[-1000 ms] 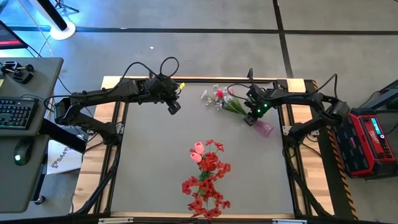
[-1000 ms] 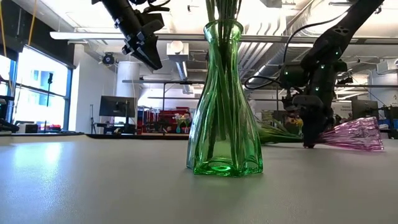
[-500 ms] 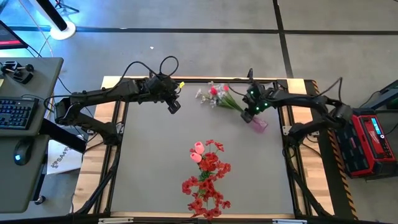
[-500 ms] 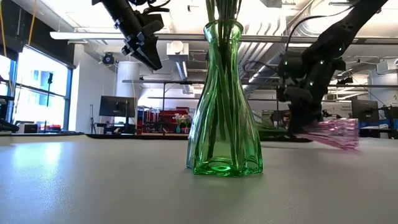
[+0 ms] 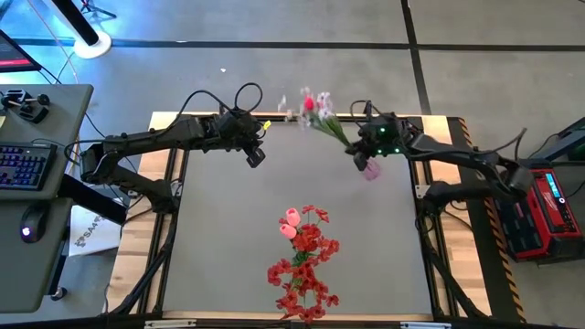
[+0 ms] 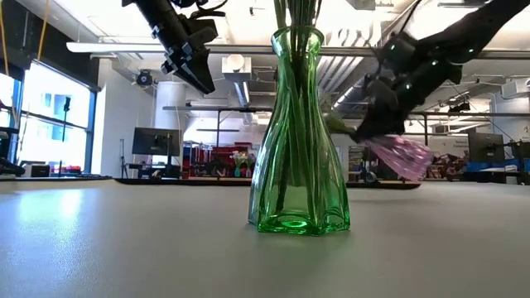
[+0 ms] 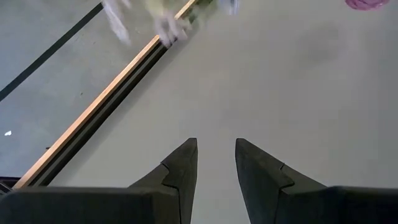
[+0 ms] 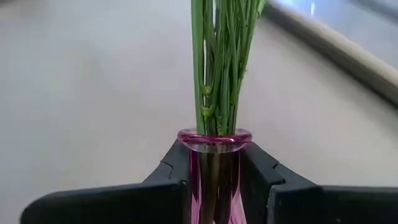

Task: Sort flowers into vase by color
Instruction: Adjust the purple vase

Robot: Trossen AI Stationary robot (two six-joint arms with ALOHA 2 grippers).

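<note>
A pink glass vase (image 5: 368, 170) holds a bunch of green stems (image 8: 217, 62) with pink, red and white blossoms (image 5: 309, 102). My right gripper (image 5: 366, 155) is shut on it over the table's far right part, and the vase (image 6: 404, 156) is up in the air and slanted. A green glass vase (image 6: 298, 132) stands on its base near the middle of the near edge, with red blossom clusters and a pink bud (image 5: 306, 260) in it. My left gripper (image 5: 256, 155) hangs open above the far left part of the table, touching nothing. My right gripper pinches the pink vase's neck, just below the rim (image 8: 214, 135), between its two fingers (image 8: 261, 168), which lie across the neck. The vase is lifted clear of the table and tilted. Its base (image 6: 418, 161) is low, and the stems slant up toward the far left.
The table has a wooden rim (image 5: 274, 117) along its far edge. A desk with a keyboard (image 5: 23, 169) stands off the left side, and a red case (image 5: 544, 206) off the right. Grey tabletop (image 5: 228, 228) lies bare between the two vases.
My right gripper has risen and moved toward the table's left and far edge, keeping its hold. The pink vase, which lay on its side on the table, is now lifted clear and tipped more upright, and its blossoms have swung up past the far edge.
</note>
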